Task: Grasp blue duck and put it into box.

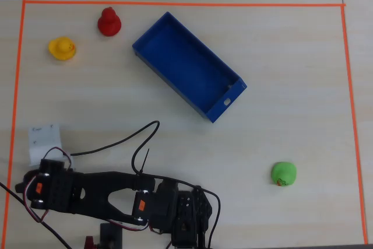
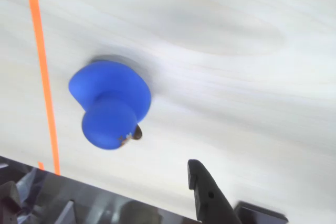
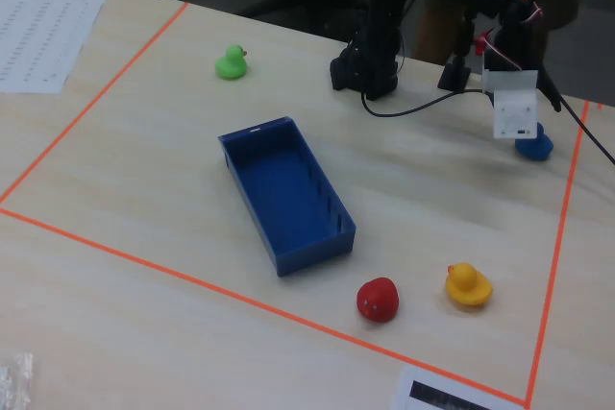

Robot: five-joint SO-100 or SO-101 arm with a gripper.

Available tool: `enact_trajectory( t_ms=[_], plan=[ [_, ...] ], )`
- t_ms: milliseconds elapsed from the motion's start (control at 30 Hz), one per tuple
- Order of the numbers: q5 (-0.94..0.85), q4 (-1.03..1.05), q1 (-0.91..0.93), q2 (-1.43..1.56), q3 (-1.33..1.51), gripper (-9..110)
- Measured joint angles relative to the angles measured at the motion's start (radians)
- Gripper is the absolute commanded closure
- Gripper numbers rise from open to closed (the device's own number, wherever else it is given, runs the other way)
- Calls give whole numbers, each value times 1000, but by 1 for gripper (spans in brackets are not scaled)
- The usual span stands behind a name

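Observation:
The blue duck point(image 2: 110, 108) sits on the pale wooden table close to the orange tape line, its beak toward my jaws in the wrist view. My gripper point(image 2: 102, 179) is open and hangs just short of the duck, with nothing between the fingers; one black fingertip point(image 2: 197, 174) shows at the lower right. In the fixed view the duck point(image 3: 535, 148) peeks out from behind the gripper's white part point(image 3: 512, 108). From overhead the arm and gripper point(image 1: 44, 144) hide the duck. The blue box point(image 1: 186, 65) lies empty mid-table, far from the gripper, and shows in the fixed view too point(image 3: 283, 194).
A yellow duck point(image 1: 62, 48) and a red duck point(image 1: 109, 22) stand at the overhead view's upper left, a green duck point(image 1: 284, 174) at its lower right. Orange tape point(image 1: 175, 3) frames the work area. A black cable point(image 1: 137, 138) loops beside the arm.

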Motion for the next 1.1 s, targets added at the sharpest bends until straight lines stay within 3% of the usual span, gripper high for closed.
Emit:
enact_trajectory(
  t_ms=[867,1100],
  plan=[
    [64,-181,-23,-61,92,59],
    [67,-225,-23,-81,107,65]
  ],
)
